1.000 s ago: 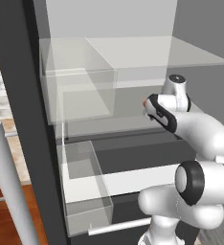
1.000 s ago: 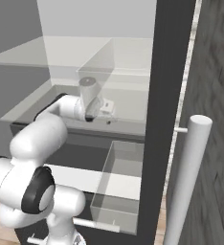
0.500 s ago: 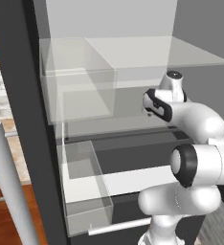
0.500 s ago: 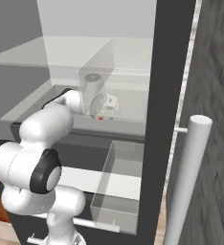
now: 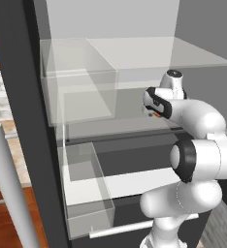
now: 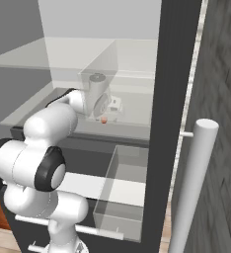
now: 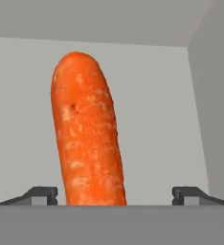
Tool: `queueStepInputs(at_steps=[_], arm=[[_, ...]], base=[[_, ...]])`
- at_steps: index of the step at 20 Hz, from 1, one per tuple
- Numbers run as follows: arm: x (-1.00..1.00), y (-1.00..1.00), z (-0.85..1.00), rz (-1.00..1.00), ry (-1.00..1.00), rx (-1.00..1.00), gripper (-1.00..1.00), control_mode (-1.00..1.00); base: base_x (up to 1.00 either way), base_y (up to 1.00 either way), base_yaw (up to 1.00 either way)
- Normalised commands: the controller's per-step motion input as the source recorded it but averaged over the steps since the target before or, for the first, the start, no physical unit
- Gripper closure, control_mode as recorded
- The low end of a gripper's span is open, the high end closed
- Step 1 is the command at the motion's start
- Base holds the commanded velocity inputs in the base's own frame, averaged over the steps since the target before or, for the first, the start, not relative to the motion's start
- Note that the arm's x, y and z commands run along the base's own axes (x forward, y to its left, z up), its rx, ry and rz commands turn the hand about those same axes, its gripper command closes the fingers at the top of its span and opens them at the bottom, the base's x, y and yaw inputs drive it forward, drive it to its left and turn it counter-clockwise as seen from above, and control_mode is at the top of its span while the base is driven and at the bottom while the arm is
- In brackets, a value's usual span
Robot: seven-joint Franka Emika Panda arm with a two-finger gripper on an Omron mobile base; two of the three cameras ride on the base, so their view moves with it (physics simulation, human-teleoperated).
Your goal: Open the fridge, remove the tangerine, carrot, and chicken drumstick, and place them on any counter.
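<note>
So both base cams sit behind the arm, one off to its left and one to its right, looking forward and down into the open fridge [image 5: 47,160], and they share the same glass shelves, the clear bins and the lower drawer, just from mirrored angles. The hand cam is way closer, staring along the gripper [image 7: 114,194] into the fridge's pale back corner with the carrot [image 7: 87,129] right up in its face.

Soft, even rendered light fills the open fridge [image 5: 18,97] with no glare. The glass shelves cast faint grey shading. Up close, the carrot [image 7: 87,134] looks slightly blurred, brightly and flatly lit.
</note>
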Motion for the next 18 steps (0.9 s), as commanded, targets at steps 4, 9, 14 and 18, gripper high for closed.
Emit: queueStepInputs(at_steps=[4,9,14,18], arm=[[0.00,0.06,-0.28,0.00,0.03,0.00,1.00,-1.00],[0.00,0.00,0.00,0.00,0.00,0.00,1.00,-1.00],[0.00,0.00,0.00,0.00,0.00,0.00,1.00,-1.00],[0.00,0.00,-0.18,0.00,0.00,-0.03,1.00,-1.00]], base=[[0.00,0.00,0.00],[0.00,0.00,0.00],[0.00,0.00,0.00],[0.00,0.00,0.00]])
